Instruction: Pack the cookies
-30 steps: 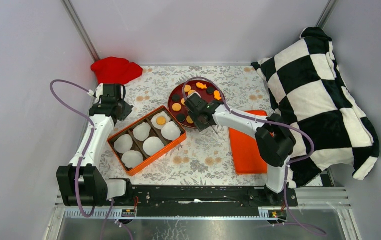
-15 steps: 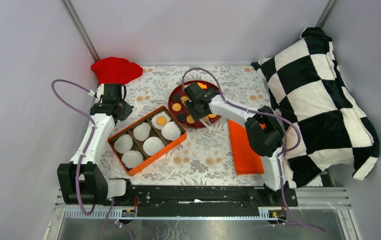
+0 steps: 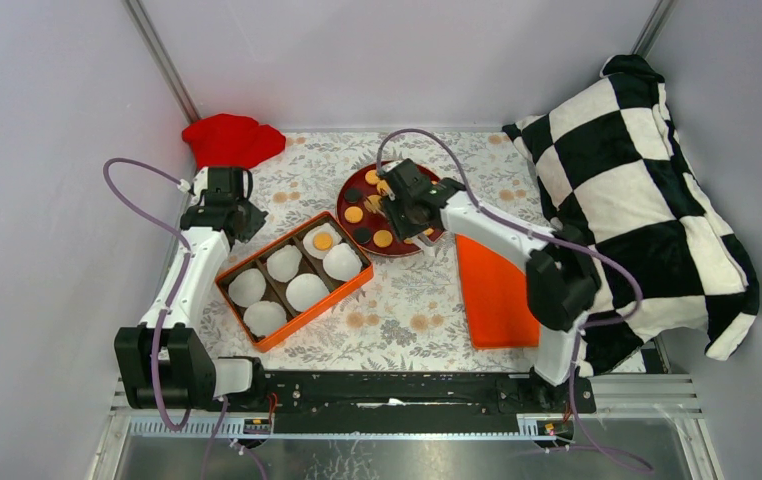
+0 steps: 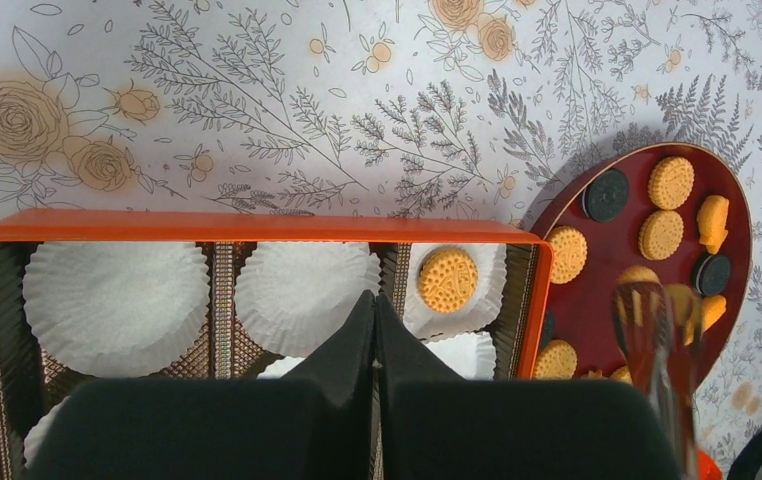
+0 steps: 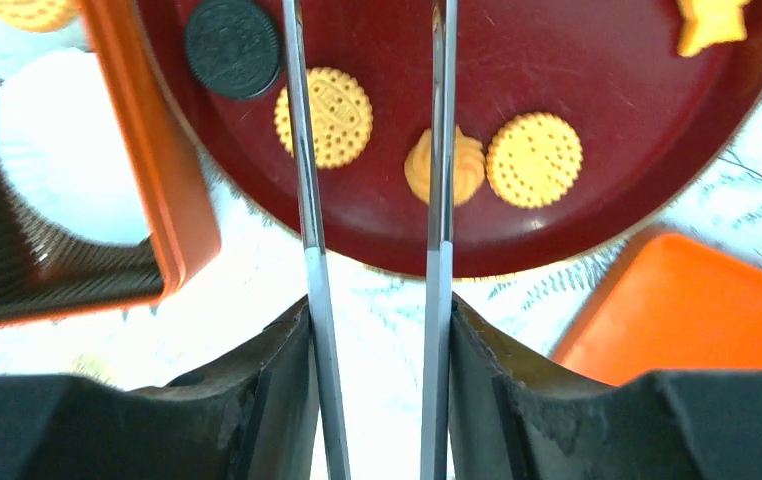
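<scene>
Round orange-yellow cookies (image 5: 323, 116) lie on a dark red plate (image 5: 597, 60), with dark cookies (image 5: 232, 33) and a swirl-shaped one (image 5: 444, 165). One cookie (image 4: 447, 279) lies in a white liner in the orange box (image 3: 297, 325). My right gripper (image 5: 377, 320) is shut on metal tongs (image 5: 440, 120) above the plate (image 3: 407, 205). The tong blades stand apart with nothing between them, and the right blade crosses the swirl cookie. My left gripper (image 4: 374, 300) is shut and empty above the table beside the box's back left edge.
The box holds several white crinkled liners (image 4: 117, 300). An orange lid (image 3: 495, 290) lies right of the plate. A red cloth (image 3: 232, 140) sits at the back left. A black-and-white checked pillow (image 3: 637, 190) fills the right side.
My right gripper with the tongs has moved up and a little back, over the plate. The left arm has not moved.
</scene>
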Controlling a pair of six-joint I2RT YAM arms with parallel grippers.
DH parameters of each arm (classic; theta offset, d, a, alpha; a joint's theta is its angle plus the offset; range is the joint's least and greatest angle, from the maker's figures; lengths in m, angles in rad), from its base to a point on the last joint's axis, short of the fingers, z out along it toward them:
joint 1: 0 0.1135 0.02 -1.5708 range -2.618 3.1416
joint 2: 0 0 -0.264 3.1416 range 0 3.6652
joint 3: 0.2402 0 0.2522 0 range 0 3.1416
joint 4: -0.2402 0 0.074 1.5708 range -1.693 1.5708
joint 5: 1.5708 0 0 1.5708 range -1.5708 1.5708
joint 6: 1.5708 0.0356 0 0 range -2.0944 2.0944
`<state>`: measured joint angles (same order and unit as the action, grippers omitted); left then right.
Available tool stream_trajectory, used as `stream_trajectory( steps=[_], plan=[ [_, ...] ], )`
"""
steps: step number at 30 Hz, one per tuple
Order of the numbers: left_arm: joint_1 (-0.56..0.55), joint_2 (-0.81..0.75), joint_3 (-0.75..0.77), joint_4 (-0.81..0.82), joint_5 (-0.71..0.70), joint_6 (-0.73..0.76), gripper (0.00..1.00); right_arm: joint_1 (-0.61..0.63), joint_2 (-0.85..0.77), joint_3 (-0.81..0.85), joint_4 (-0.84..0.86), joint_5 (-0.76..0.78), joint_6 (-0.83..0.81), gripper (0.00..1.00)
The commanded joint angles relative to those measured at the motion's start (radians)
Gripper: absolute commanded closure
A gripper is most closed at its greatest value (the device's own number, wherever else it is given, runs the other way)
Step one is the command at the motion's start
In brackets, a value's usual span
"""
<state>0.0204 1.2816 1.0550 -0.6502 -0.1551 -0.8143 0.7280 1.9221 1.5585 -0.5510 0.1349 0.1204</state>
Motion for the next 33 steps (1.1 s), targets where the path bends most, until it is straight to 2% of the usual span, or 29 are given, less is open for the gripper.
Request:
stream_trajectory(
  steps=[1,7,13,30,32,33],
  plan=[
    [0.006,-0.016,0.033,0.012,0.031,0.031,1.00,0.036,-0.225,-0.062,-0.004,0.002,0.019,0.98],
    [0.005,-0.034,0.028,0.026,0.071,0.038,1.00,0.157,-0.352,-0.138,-0.071,0.006,0.022,0.99],
    [0.005,-0.022,0.039,0.027,0.121,0.070,1.00,0.286,-0.359,-0.165,-0.108,0.014,0.050,0.98],
    [0.006,-0.027,0.032,0.021,0.094,0.095,1.00,0.320,-0.234,-0.189,-0.036,0.005,0.053,0.94],
    [0.005,-0.021,0.033,0.022,0.099,0.097,1.00,0.320,-0.230,-0.187,-0.035,0.020,0.058,0.88],
    [0.005,-0.021,0.034,0.025,0.101,0.099,1.00,0.320,-0.232,-0.190,-0.034,0.032,0.060,0.78]
  ],
)
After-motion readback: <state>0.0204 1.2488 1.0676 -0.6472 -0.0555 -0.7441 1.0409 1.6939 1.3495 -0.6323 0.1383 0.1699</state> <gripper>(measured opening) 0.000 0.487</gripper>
